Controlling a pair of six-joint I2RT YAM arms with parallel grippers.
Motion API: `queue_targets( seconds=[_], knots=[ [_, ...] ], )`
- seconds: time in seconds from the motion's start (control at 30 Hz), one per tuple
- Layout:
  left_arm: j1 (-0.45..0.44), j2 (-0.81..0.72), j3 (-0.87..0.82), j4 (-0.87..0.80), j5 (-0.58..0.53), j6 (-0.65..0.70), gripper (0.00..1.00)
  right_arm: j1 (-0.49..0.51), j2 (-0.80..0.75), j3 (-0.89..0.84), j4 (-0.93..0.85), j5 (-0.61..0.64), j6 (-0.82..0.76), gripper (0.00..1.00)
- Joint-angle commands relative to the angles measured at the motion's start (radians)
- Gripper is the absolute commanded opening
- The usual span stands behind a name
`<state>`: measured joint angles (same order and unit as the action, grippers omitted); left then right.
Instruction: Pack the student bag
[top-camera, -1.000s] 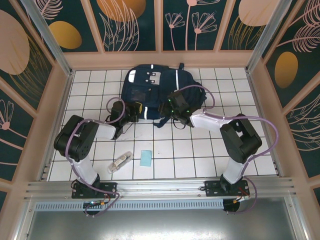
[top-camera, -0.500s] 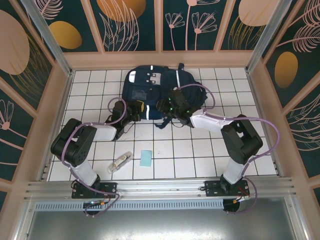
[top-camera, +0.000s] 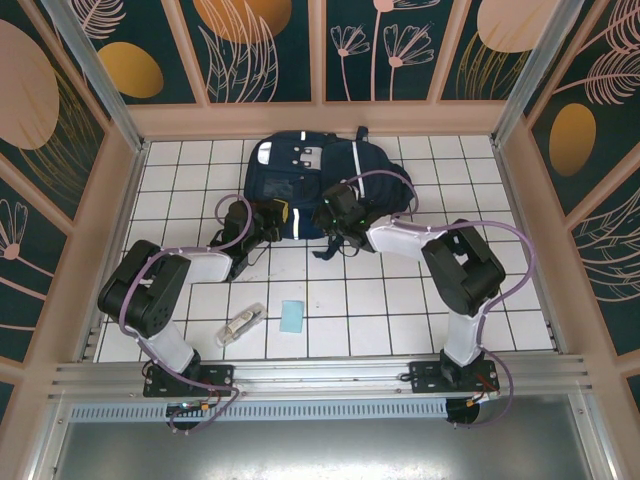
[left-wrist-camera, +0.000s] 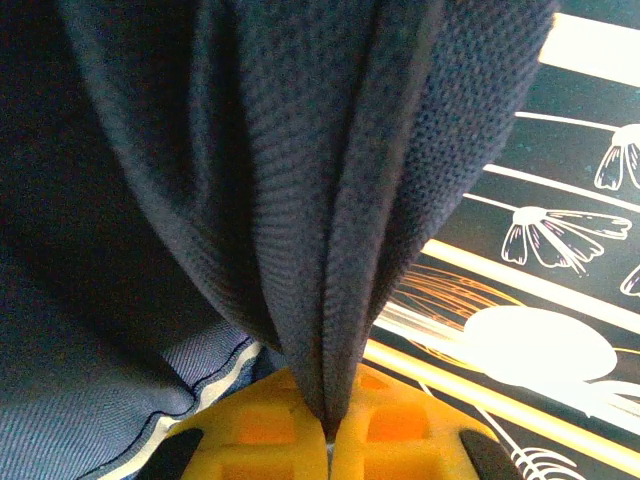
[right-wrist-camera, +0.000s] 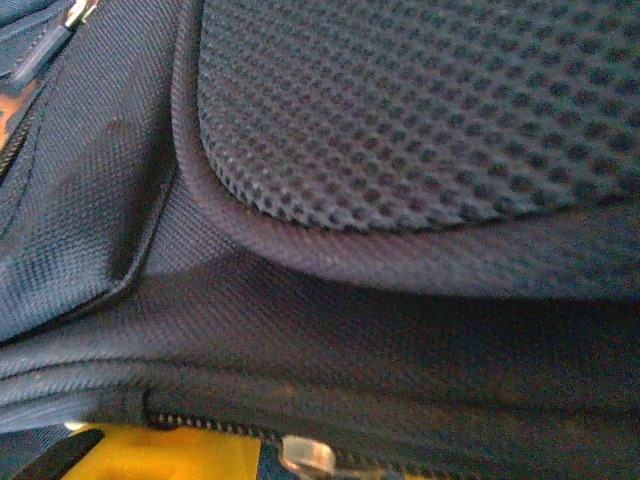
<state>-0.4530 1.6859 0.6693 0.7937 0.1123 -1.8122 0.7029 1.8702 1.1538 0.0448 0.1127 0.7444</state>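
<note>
The student bag (top-camera: 300, 175), a dark navy backpack with white stripes and a grey patch, lies on the tiled floor at the back centre. My left gripper (top-camera: 272, 218) is at its near left edge. The left wrist view has its yellow fingers (left-wrist-camera: 260, 435) shut on a fold of the bag's mesh fabric (left-wrist-camera: 330, 250). My right gripper (top-camera: 332, 212) presses against the bag's near edge. Seen from the right wrist, a zipper pull (right-wrist-camera: 305, 455) and one yellow finger (right-wrist-camera: 170, 455) lie against the fabric (right-wrist-camera: 400, 120); the jaw gap is hidden.
A small wrapped packet (top-camera: 240, 323) and a light blue square (top-camera: 292, 316) lie on the white tiles near the front, between the arm bases. Patterned walls close in the tiled floor (top-camera: 400, 310) on three sides.
My right gripper has barely moved at the bag's near edge, but its arm has swung left. The left gripper has kept its hold on the fabric.
</note>
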Motion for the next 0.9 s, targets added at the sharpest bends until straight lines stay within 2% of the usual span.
queue_targets(
  seconds=[0.0,0.03,0.13,0.23,0.43,0.53,0.6,0.67,0.87],
  knots=[
    [-0.013,-0.063,0.007,0.072,0.016,-0.027,0.0,-0.004,0.03,0.054,-0.019,0.103,-0.014,0.4],
    [-0.013,-0.064,0.003,0.07,0.016,-0.027,0.0,-0.005,0.029,0.061,-0.017,0.106,-0.016,0.39],
    [-0.014,-0.066,-0.008,0.07,0.005,-0.032,0.0,-0.015,0.015,0.073,-0.032,0.104,-0.021,0.24],
    [-0.013,-0.058,-0.029,0.081,-0.017,-0.042,0.0,-0.02,-0.022,0.055,-0.067,0.101,-0.043,0.15],
    [-0.006,-0.009,-0.032,0.116,-0.033,-0.03,0.0,-0.058,-0.109,-0.003,-0.156,0.067,-0.103,0.14],
    [-0.005,0.007,-0.022,0.094,-0.033,-0.008,0.0,-0.075,-0.155,-0.054,-0.131,0.06,-0.141,0.14],
    [-0.004,0.011,-0.022,0.094,-0.026,-0.007,0.0,-0.098,-0.176,-0.077,-0.109,0.026,-0.15,0.1],
    [-0.004,0.011,-0.02,0.096,-0.025,-0.008,0.0,-0.13,-0.184,-0.088,-0.1,-0.03,-0.158,0.0],
    [0.003,-0.001,-0.019,0.076,-0.037,0.009,0.0,-0.15,-0.236,-0.094,-0.137,-0.129,-0.26,0.0]
  ],
)
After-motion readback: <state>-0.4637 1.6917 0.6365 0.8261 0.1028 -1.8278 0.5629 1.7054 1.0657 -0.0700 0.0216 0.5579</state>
